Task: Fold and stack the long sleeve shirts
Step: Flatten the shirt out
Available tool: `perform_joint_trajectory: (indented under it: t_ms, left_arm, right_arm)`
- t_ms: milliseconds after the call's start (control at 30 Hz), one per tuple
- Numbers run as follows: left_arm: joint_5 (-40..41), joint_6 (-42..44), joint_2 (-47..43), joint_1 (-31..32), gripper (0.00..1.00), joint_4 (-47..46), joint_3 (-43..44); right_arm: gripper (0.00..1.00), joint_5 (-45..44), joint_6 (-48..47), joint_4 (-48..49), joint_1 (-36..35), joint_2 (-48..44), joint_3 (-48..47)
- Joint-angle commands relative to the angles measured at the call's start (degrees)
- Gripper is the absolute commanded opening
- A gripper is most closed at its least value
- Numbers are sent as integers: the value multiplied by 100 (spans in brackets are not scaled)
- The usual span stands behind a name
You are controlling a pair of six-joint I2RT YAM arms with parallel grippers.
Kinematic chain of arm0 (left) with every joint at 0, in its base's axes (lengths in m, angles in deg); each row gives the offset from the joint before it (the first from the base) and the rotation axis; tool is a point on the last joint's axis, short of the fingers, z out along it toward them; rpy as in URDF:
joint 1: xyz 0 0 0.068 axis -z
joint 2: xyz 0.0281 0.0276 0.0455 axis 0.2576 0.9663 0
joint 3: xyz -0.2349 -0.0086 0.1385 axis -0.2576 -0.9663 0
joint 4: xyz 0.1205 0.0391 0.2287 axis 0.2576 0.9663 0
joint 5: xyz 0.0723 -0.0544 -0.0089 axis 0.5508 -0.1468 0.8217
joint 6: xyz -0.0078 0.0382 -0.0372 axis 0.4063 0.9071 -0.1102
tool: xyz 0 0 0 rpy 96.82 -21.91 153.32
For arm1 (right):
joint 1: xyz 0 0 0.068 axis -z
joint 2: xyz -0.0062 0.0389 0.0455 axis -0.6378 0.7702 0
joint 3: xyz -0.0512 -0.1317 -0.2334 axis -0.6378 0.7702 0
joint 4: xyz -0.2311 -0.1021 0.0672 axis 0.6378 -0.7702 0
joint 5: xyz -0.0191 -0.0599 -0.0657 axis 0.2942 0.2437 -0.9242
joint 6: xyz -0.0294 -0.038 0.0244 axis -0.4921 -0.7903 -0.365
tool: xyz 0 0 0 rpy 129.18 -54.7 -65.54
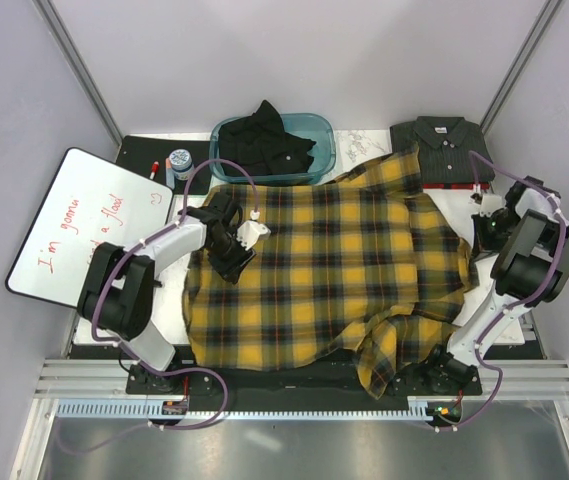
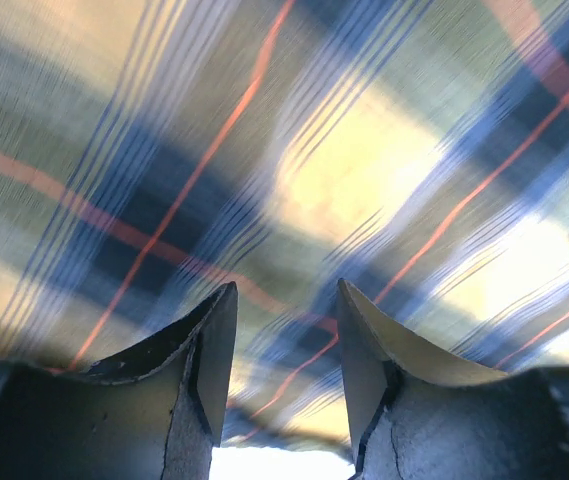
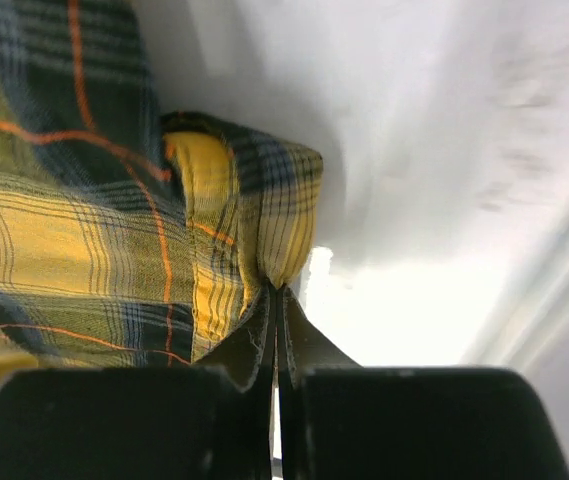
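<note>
Plaid shirt (image 1: 334, 270): spread across frame centre, one sleeve bunched at lower edge.
My right gripper (image 3: 279, 290): pinching a thin fold at its right edge. Risk: cloth slips free under pull.
My left gripper (image 2: 284, 290): spread, upper left of shirt; contact with cloth blurred, unreadable.
Bunched sleeve's cuff: hidden.
</note>
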Motion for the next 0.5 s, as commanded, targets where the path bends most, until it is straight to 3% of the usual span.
perform_joint_trajectory:
  t_ms: [0,33,100,167,233,367,467]
  left_arm:
    - [126,-282,197,-16,51,-119,18]
    - [117,-239,259,-16,50,-119,-44]
    - [178,-177,286,-24,50,-137,-202]
    - [283,-159,312,-33,50,-180,-360]
    - [337,-150,356,-165,50,-172,-396]
    - [468,-115,400,-367,48,-224,-344]
    - [337,-133,233,-385,48,-268,-160]
  right_arm:
    - [0,-778,-345,252,-37,-296,-478]
    - [9,-743,-449,129,-142,-278,-539]
    - [45,-620,-521,-204,-222,-322,-706]
    - [66,-383,-634,-329,-222,-566,-759]
    - [66,-190,-775,-662,-222,-734,-803]
    - [45,408,-1460,-1339,-318,-1112,-454]
    - [40,496,-1549,-1419,-705,-1148,-15]
